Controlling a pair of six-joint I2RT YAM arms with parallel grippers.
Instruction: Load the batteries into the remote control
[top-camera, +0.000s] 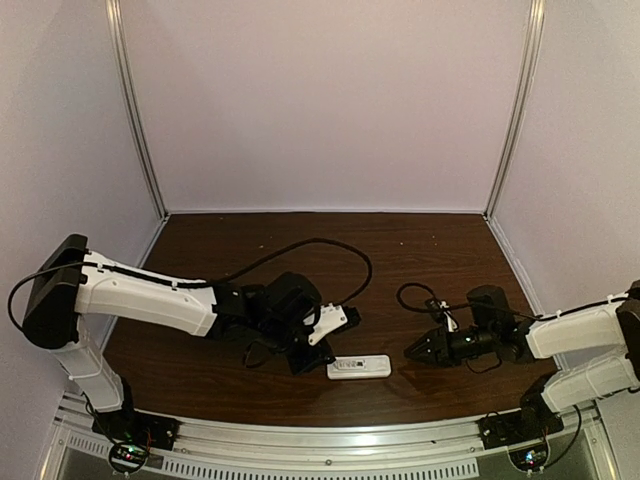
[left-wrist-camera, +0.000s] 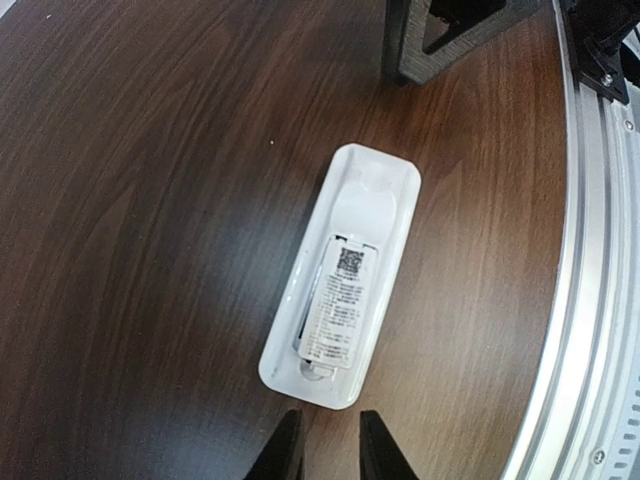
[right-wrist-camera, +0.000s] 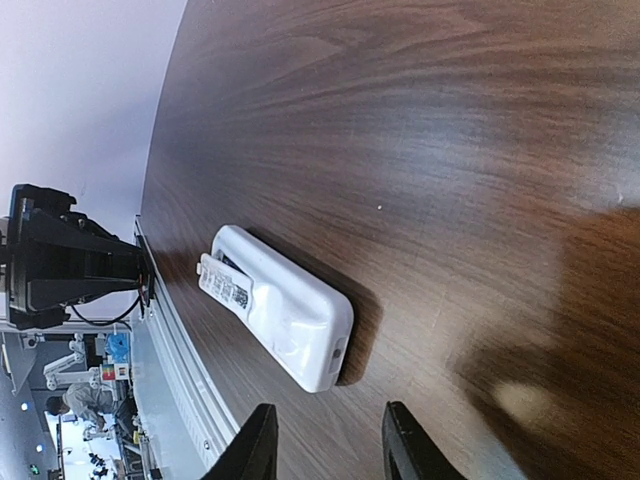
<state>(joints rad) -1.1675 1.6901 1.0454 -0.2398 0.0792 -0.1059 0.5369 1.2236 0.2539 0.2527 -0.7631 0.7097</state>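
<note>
The white remote control (top-camera: 359, 367) lies face down near the table's front edge. It also shows in the left wrist view (left-wrist-camera: 372, 190) and the right wrist view (right-wrist-camera: 290, 318). A white labelled cover piece (left-wrist-camera: 340, 300) rests slightly askew over its battery bay, also in the right wrist view (right-wrist-camera: 225, 283). The batteries are hidden from view. My left gripper (top-camera: 303, 361) sits just off the remote's left end, jaws (left-wrist-camera: 325, 445) a little apart and empty. My right gripper (top-camera: 412, 350) is open and empty off the remote's right end, also seen in its wrist view (right-wrist-camera: 325, 440).
The metal rail (top-camera: 320, 445) runs along the front edge just in front of the remote. Black cables (top-camera: 330, 245) loop over the middle of the wooden table. White walls enclose the back and sides.
</note>
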